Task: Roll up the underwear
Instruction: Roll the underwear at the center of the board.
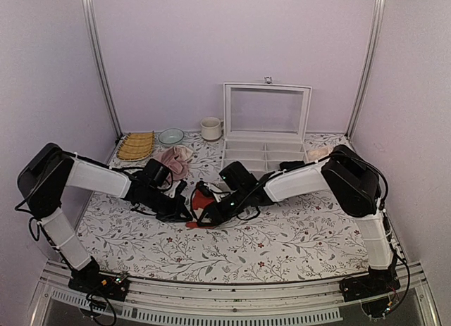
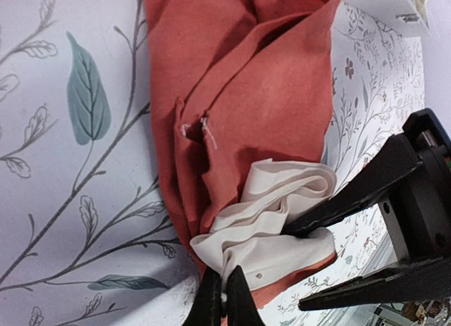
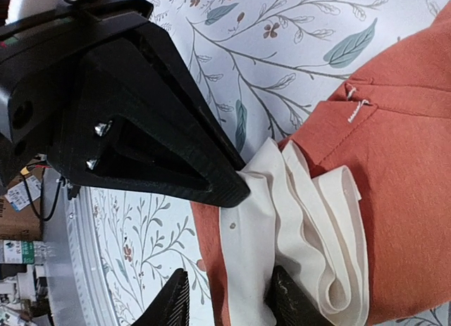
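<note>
From above, you see the underwear [image 1: 203,198] bunched on the flowered table [image 1: 282,241], with the left gripper [image 1: 186,215] and right gripper [image 1: 204,215] meeting tip to tip at it. In your left wrist view, the left fingers pinch tight on the cream waistband [image 2: 282,192]. In your right wrist view, the right jaws stand partly apart, straddling the waistband folds; one finger touches cloth, the other stands clear.
</note>
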Robot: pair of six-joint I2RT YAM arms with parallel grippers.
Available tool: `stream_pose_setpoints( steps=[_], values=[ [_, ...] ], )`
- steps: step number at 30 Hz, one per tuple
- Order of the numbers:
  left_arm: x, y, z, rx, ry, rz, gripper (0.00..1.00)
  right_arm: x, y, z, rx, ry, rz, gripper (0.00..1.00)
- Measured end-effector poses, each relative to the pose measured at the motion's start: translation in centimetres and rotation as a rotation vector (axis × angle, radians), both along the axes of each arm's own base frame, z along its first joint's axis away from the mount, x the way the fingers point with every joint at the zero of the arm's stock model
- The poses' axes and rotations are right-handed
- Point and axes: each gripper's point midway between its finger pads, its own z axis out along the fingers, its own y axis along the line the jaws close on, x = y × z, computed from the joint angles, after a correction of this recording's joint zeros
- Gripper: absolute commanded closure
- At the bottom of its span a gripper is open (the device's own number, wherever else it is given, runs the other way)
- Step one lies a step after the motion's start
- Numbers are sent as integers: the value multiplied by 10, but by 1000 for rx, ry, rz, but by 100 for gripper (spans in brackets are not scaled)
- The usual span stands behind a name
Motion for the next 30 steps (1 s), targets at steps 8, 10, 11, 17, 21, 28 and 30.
stream_pose_setpoints(
  steps=[8,10,11,17,21,28,30],
  values=[
    [0,0,1,10,6,-2,100,-1,-11,2,-61,-219,-54,59],
    [0,1,1,11,5,-3,100,-1,-13,2,-79,-273,-60,59],
    [0,1,0,12,4,-4,100,-2,-14,1,-87,-298,-59,59],
    [0,1,0,13,4,-6,100,-8,-18,-1,-131,-441,-38,56],
    [0,0,1,15,5,-6,100,-11,-15,0,-147,-526,-15,55],
    [1,-1,2,20,11,-9,100,-16,-7,5,-154,-661,33,49],
    [1,-1,1,22,12,-10,100,-17,-6,6,-156,-689,44,49]
  ],
)
